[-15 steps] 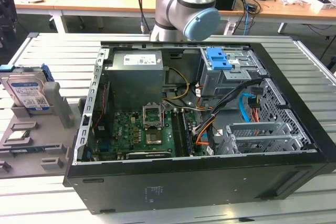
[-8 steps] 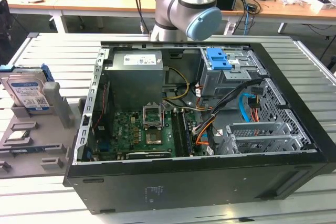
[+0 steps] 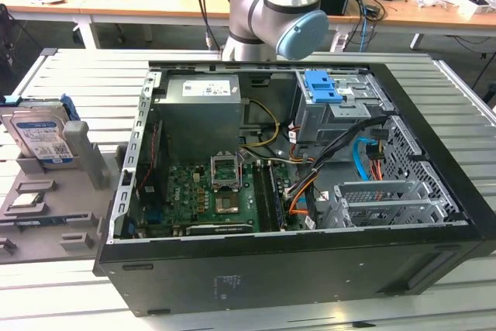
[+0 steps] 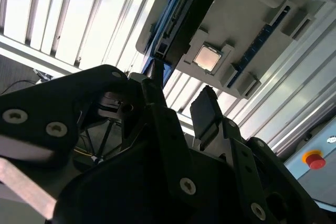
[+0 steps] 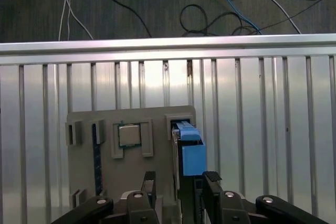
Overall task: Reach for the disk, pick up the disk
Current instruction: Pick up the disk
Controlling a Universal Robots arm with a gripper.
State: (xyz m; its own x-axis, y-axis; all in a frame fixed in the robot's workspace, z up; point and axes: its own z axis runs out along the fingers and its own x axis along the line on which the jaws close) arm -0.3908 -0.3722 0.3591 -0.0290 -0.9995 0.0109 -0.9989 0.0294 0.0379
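Disk [image 3: 40,139]: flat silver metal slab, blue plastic rails | on edge in matte grey holder [image 3: 87,162], exterior view's left; long axis seemingly level | gripper [image 5: 180,176]: 2 black fingers apart, above disk, apparently clear of it.

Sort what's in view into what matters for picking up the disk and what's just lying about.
For the job:
- the disk, standing on edge in the gray holder
- the gripper, open, nearest the disk

Lying about:
- the processor chip, seated in the same holder
- the open computer case
- the blue latch inside the case
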